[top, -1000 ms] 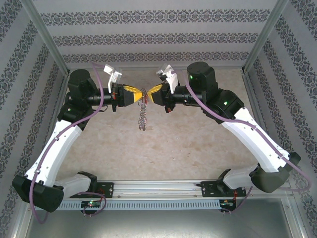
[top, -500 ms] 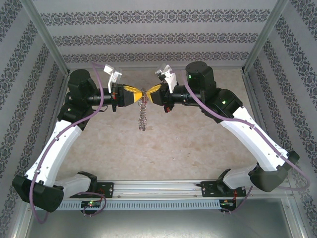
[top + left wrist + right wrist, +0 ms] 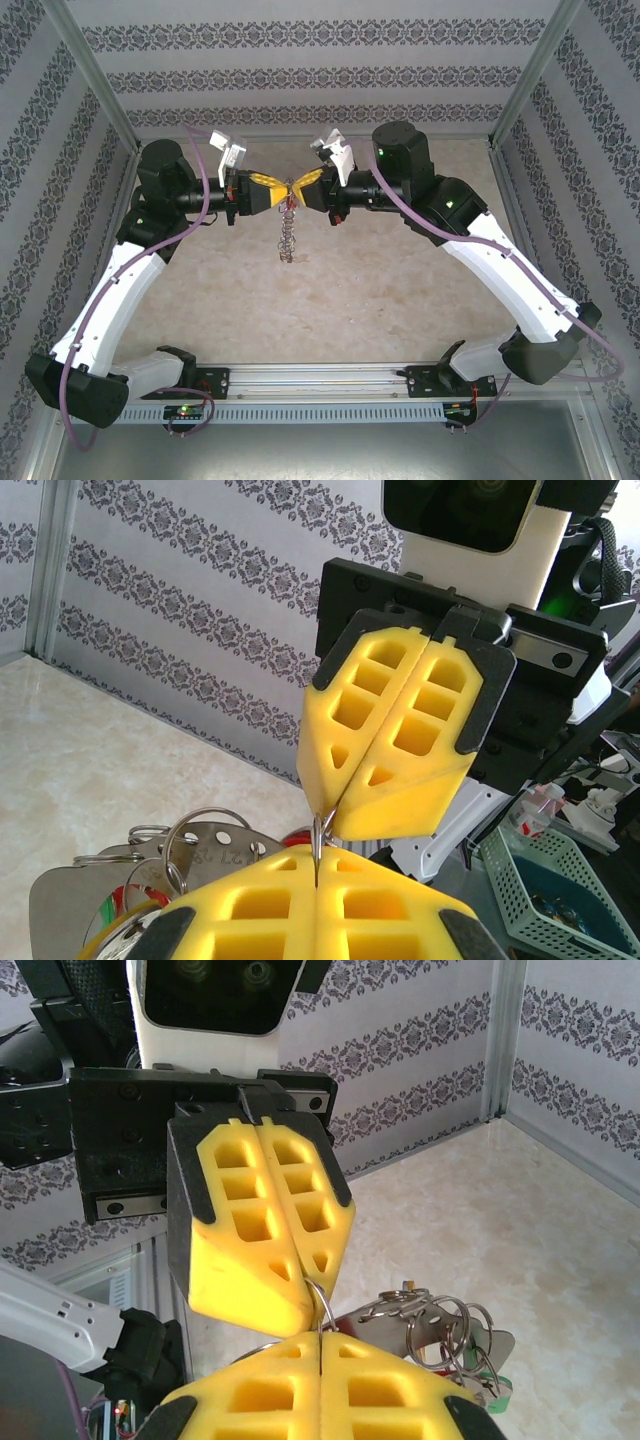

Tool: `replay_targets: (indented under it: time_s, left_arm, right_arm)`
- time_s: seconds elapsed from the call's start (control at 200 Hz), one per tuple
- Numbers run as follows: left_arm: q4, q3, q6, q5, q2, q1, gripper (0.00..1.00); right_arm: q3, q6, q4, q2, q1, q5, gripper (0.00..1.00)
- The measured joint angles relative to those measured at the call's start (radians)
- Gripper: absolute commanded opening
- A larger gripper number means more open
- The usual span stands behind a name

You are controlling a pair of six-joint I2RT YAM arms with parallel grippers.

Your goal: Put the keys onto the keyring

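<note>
Pinching keyring (image 3: pixel 286 232) from both sides, left tool (image 3: pixel 280 191) clamped on it, right tool (image 3: pixel 303 186) clamped too, tips touching

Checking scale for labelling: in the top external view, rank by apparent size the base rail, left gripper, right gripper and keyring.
1. base rail
2. left gripper and right gripper, alike, not ranked
3. keyring, thin and dangling

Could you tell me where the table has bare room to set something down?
The middle of the table, between the left arm, the right arm and the near rail, is bare. Crowded: rear centre, where the left fingers and right fingers pinch the hanging keyring.
</note>
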Motion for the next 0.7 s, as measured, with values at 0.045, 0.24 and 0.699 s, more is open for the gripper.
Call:
replay_targets:
  time_s: [0.045, 0.24, 0.699]
  left_arm:
    - [0.0, 0.0, 0.0, 0.0, 0.0, 0.0, 0.0]
    - [-0.003, 0.0, 0.0, -0.008, 0.0, 0.0, 0.0]
    - [0.031, -0.002, -0.074, -0.018, 0.0, -0.005, 0.0]
  right_arm:
    - [0.005, 0.0, 0.0, 0.004, 0.0, -0.003, 0.0]
    - [0.011, -0.001, -0.004, 0.009, 0.0, -0.003, 0.0]
    - [0.01, -0.118, -0.054, -0.018, 0.081, 0.149, 0.0]
